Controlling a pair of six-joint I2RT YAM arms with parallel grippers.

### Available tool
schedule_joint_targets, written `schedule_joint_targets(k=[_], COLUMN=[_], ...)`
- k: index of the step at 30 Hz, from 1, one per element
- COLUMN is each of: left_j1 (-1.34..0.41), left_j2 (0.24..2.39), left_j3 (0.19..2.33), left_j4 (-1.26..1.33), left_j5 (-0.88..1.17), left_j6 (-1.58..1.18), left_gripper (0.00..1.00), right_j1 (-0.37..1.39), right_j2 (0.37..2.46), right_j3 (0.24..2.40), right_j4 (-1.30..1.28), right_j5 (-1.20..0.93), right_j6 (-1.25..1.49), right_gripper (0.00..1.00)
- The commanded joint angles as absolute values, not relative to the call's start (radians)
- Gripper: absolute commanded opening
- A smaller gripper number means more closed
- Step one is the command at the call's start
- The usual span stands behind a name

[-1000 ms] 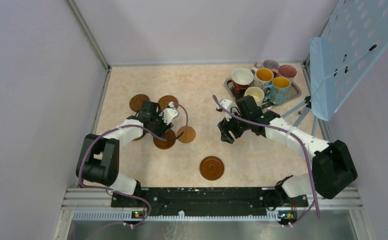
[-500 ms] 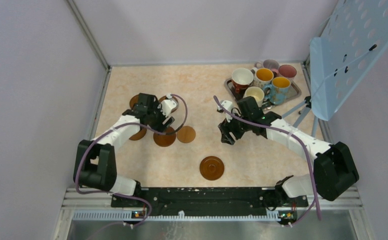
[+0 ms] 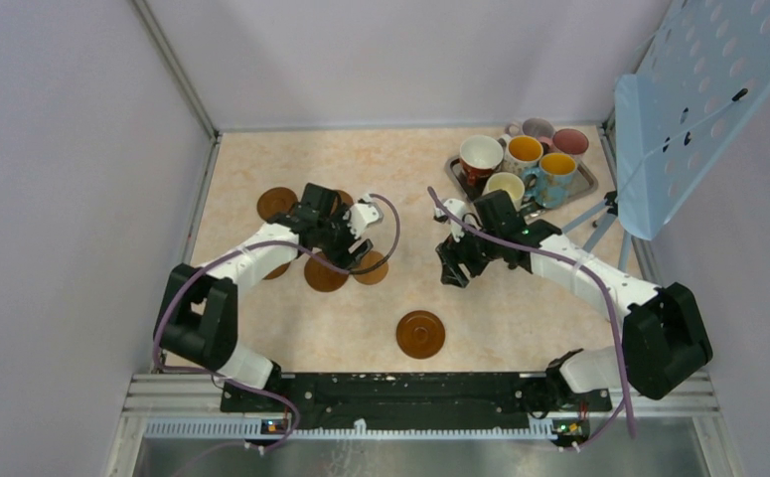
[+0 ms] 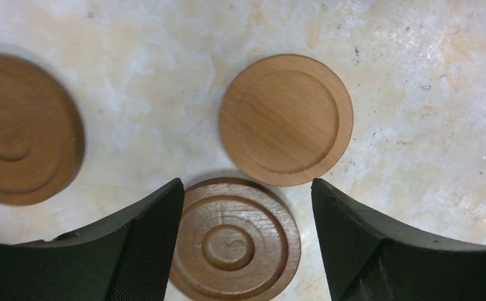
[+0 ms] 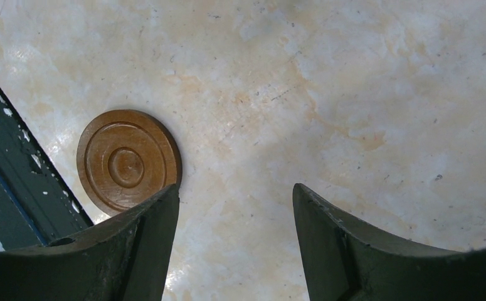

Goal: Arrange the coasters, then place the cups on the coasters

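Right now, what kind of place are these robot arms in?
Probably a robot test booth, not a home. Plain walls box in one small table, two robot arms are bolted to a metal rail at its near edge, and mugs and wooden coasters are laid out like practice pieces.

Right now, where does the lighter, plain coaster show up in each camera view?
Top external: the lighter coaster lies left of centre, rightmost of the coaster cluster.
Left wrist: the same coaster sits in the upper middle, just beyond the open left pincer.
Right wrist: not in it; the lone dark coaster there is a different one.
Shared landmark: the dark ringed coaster right beside it, low centre in the left wrist view.
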State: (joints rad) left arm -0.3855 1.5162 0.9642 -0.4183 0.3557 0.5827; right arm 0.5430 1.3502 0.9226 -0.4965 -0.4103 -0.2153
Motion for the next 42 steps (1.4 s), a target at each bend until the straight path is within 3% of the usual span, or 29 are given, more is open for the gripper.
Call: schedule_joint_targets(k=[1,7,12,20,29,42], left_j1=[-0.414,-0.428,-0.454,-0.474,-0.445,-0.364], left_j2=[1.601,1.707,1.779,1.960,2.107,2.213], left_j3=[1.015,1.048,1.079,1.235,1.416,1.612], left_j4=[-0.392,-0.370,-0.308,-0.276,-0.253,-0.295], left_j5=[0.347,0.336,0.296,0.203,0.126,0.230], left_j6=[0.559,0.541,0.514,0.455,0.408,0.361], left_gripper=[0.78,0.70,0.58,0.48,0.46,0.48], right_j1=[0.508,0.495,0.489,0.456,0.442,0.442], right_j2=[1.319,1.306,1.297,1.301,1.291,1.293], right_j3=[0.984,0.986,0.981,0.977,0.963,0.962], right_j4=[-0.518,-0.526,-0.521,-0.502,-0.491,-0.498], right_j5=[-0.470,-0.472,-0.469,-0.493,-0.502,-0.514], right_j6=[-0.206,-0.213,-0.219,-0.213,-0.211,-0.218], right_gripper=[0.66,0.66,0.66,0.66,0.66,0.66])
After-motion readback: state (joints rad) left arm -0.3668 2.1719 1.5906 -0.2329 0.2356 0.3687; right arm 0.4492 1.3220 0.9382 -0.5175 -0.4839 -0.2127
